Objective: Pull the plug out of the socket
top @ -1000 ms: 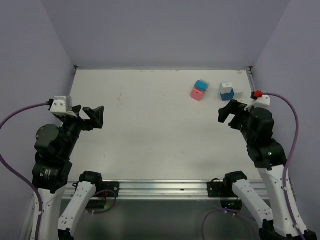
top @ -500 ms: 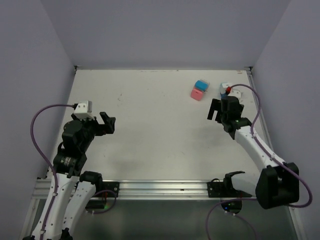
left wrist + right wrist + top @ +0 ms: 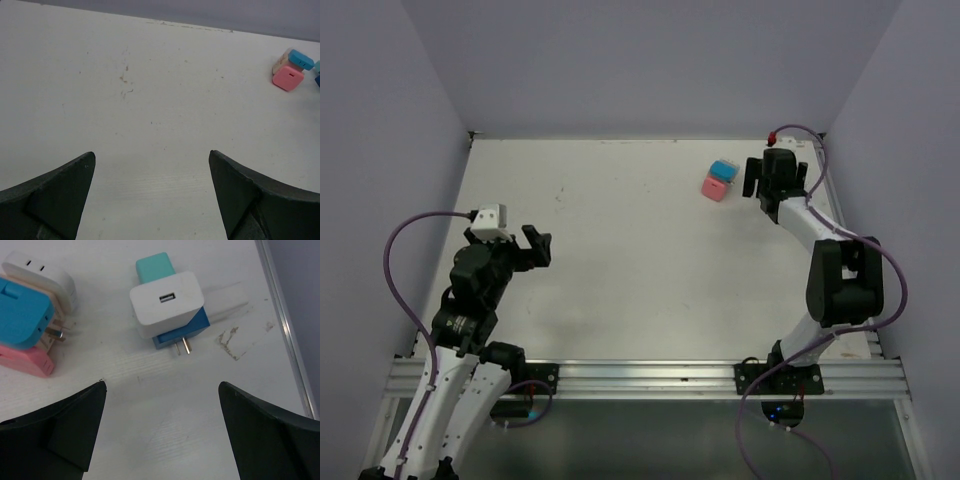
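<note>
R gripper spread wide nr white USB plug.

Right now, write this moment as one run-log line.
left gripper open, empty | right gripper open, facing white charger on blue block | nothing pulled yet

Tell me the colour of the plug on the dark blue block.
The plug is white; right wrist view shows it best.

A white USB charger lies stacked on a blue socket block, two metal prongs exposed, near the worktop's right edge. A blue-and-pink adapter cluster lies just beside it.
</note>
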Available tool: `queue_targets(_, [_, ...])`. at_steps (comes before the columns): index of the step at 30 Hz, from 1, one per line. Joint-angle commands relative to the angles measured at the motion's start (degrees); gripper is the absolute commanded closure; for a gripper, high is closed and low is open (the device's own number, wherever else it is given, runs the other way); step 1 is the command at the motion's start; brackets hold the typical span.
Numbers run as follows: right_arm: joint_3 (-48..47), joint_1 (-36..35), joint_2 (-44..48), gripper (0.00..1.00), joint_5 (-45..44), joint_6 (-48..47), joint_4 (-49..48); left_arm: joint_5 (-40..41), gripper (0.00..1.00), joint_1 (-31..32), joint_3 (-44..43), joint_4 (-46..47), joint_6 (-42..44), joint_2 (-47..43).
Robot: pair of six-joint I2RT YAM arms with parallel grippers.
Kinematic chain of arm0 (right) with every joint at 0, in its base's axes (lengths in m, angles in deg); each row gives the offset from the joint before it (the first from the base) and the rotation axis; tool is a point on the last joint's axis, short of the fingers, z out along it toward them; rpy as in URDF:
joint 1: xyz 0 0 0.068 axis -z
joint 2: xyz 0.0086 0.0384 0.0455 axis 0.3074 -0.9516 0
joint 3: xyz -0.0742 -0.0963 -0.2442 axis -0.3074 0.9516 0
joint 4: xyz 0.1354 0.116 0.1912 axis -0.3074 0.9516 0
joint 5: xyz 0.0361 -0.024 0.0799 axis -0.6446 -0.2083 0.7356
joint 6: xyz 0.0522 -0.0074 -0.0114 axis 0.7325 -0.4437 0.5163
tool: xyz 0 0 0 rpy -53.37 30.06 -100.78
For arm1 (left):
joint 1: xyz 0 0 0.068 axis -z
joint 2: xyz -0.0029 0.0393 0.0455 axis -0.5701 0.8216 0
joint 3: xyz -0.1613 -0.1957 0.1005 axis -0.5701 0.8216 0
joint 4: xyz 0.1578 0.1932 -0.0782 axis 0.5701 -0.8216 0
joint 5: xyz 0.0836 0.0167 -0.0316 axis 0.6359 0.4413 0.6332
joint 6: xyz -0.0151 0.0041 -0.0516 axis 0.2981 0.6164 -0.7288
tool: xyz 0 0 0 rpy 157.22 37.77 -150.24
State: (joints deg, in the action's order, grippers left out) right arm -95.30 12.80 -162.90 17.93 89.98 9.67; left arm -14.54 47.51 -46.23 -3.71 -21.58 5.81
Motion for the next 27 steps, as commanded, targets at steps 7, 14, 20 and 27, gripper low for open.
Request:
queue_targets(7, [-14.1,3.9,-9.3,0.01,2.9,-4.4,-1.0,1.4,0.0,0.7,0.1,3.9,0.8,0.4])
queue_targets(14, [-18.7,4.8,-14.6,0.01,6.8,-4.4,-0.9,1.6,0.0,0.7,0.1,3.7,0.6,1.3])
queue_targets(20, [-20.9,4.9,-17.4,0.03,9.3,-4.5,-0.6,1.5,0.0,0.7,0.0,3.6,0.5,1.9])
queue_targets(27, [-20.0,4.9,-17.3,0.19,9.1,-4.5,-0.1,1.5,0.0,0.7,0.0,3.6,0.5,2.0])
